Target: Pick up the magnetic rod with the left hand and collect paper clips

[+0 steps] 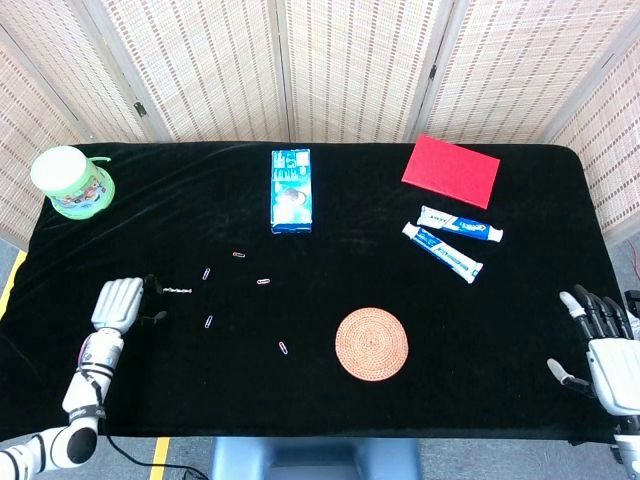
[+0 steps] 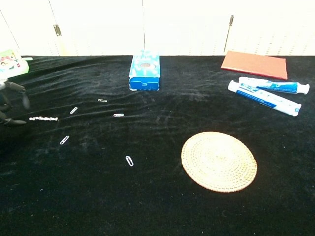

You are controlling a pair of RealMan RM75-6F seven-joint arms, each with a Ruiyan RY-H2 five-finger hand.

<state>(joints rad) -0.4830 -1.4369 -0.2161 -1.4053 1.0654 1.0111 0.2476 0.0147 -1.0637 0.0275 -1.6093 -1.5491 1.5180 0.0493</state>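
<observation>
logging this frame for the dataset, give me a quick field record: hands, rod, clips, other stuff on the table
left hand: mostly closed, fingers curled, just left of the magnetic rod, not holding it
right hand: open, at the table's right edge, holding nothing
magnetic rod: thin beaded bar lying flat on the black cloth
paper clips: five loose, e.g., scattered right of the rod
other: woven coaster, blue box, red book, two toothpaste tubes, green tub

Counter (image 1: pixel 520 330) black velvet cloth. Box (image 1: pixel 290 190) blue with white print. Notebook (image 1: pixel 451 170) red. Toothpaste tubes (image 1: pixel 450 240) white and blue. Woven coaster (image 1: pixel 371 343) tan, spiral weave. Tub (image 1: pixel 71 181) green, white lid. Left hand (image 1: pixel 118 303) white, dark fingers (image 1: pixel 152 290). Screen (image 1: pixel 330 60) beige woven.
</observation>
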